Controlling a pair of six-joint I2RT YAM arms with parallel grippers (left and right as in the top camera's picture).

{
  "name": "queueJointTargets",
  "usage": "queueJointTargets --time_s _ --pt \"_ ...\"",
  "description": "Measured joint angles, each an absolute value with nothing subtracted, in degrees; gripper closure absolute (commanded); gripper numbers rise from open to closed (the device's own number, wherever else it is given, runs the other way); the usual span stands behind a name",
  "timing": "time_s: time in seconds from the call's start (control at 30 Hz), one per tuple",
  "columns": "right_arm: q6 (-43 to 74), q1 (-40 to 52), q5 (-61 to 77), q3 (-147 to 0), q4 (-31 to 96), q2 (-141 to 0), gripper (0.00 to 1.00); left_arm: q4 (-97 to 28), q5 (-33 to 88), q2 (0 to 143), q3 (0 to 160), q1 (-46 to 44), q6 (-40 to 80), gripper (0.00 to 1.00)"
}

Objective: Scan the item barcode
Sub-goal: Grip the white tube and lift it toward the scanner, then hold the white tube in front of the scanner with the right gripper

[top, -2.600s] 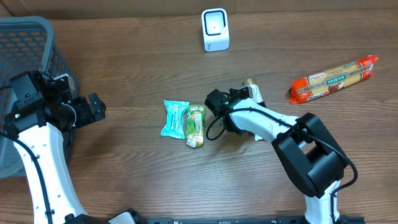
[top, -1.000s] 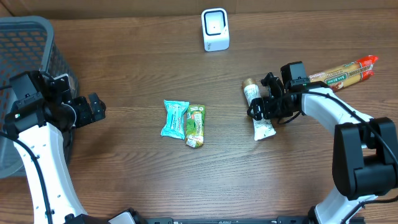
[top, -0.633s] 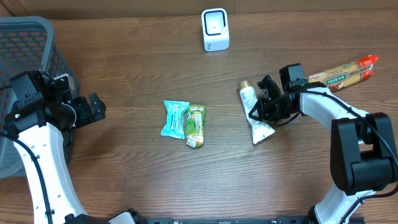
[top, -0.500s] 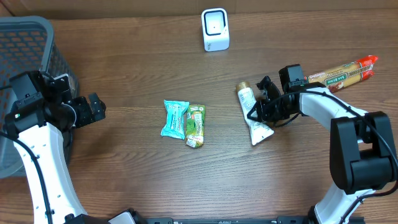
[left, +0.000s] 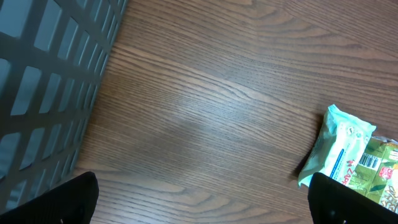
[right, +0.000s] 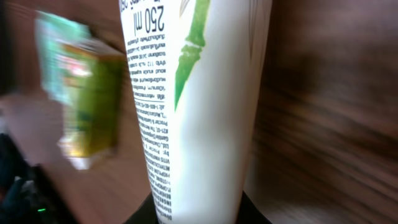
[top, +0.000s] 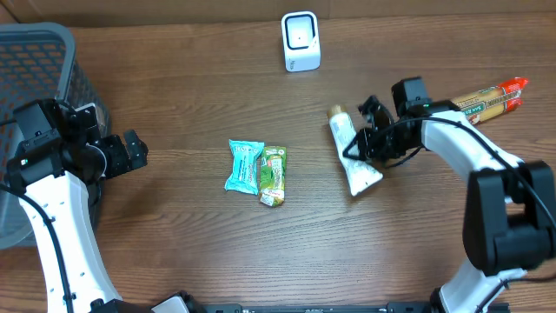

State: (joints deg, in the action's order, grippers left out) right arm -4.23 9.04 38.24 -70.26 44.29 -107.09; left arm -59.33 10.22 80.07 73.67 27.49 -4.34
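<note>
When we look down from above, we see the right gripper (top: pixel 365 137) closed on a white tube (top: pixel 358 176). The tube is right of the middle of the brown worktop (top: pixel 191 252). Its gold cap points to the far edge. We cannot tell from above if the tube is up off the wood. A white scanner (top: pixel 301 41) stands near the far edge, well apart from the tube. A long red pack of pasta (top: pixel 469 106) lies by the right arm. A teal packet (top: pixel 244 165) and a green packet (top: pixel 273 175) lie side by side in the middle, touching. A dark basket (top: pixel 35 52) sits in the far left corner. The left gripper (top: pixel 132 149) is beside the basket, and it holds nothing.

When we look from the left wrist, we see its two dark fingertips at the bottom corners, very far apart. Only bare wood is between them. The basket wall fills the left side. The teal packet and a bit of the green one show at the right edge.

When we look from the right wrist, the tube fills the middle of the view. It has small black print and a green stem drawn on it. Dark gripper parts press its sides at the bottom. The two packets are a blur on the left.
</note>
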Motion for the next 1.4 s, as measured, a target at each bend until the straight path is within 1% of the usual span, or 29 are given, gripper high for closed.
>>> queueJointTargets --time_s 0.23,0.5,0.73,1.4 --pt "-4.2 9.0 48.1 -73.5 44.2 -93.2 0.96 -59.3 10.2 80.1 73.7 27.5 -4.3 0.01" --pt "-3.6 9.0 51.5 -73.8 44.2 -80.8 0.96 -59.3 10.2 80.1 73.7 27.5 -4.3 0.0" --pt "-3.0 9.0 52.1 -73.8 43.5 -77.9 0.96 -59.4 10.2 80.1 73.7 27.5 -4.3 0.0" --pt "-3.0 9.1 52.0 -73.8 43.4 -77.8 0.96 -59.3 10.2 80.1 73.7 27.5 -4.3 0.0"
